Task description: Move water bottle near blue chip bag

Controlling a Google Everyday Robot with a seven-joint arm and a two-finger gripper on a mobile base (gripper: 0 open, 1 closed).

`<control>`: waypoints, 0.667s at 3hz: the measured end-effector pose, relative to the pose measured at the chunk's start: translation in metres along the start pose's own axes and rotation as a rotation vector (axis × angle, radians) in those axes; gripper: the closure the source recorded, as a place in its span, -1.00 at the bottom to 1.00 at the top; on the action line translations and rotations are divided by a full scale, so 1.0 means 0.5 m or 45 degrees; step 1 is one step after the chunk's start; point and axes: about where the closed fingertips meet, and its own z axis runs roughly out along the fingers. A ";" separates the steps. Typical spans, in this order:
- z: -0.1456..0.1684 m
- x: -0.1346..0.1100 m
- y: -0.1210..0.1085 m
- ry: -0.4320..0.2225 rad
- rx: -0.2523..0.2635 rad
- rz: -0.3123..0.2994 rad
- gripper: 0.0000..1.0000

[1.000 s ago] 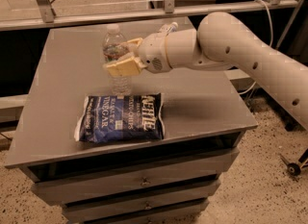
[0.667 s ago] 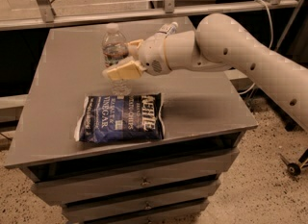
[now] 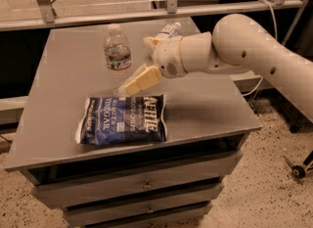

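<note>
The water bottle point(image 3: 118, 56) stands upright on the grey table point(image 3: 210, 104), clear with a white cap and a dark label band. The blue chip bag point(image 3: 122, 119) lies flat just in front of it, a short gap away. My gripper point(image 3: 136, 65) is open just right of the bottle, at the end of the white arm that reaches in from the right. Its near finger point(image 3: 139, 80) hangs over the bag's back edge and hides the bottle's lower right side. Its far finger point(image 3: 150, 41) is behind. The bottle is not held.
A second bottle with a white label point(image 3: 168, 29) lies on its side behind the gripper. The table has drawers point(image 3: 146, 185) below its front edge. A metal rail point(image 3: 122, 15) runs behind the table. The floor drops away on the right.
The gripper has drawn back to the right and toward the bag, away from the bottle it was around. The bottle stays upright in the same place.
</note>
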 end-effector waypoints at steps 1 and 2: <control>-0.101 0.033 -0.030 0.049 0.114 -0.023 -1.00; -0.256 0.064 -0.069 0.082 0.320 -0.036 -1.00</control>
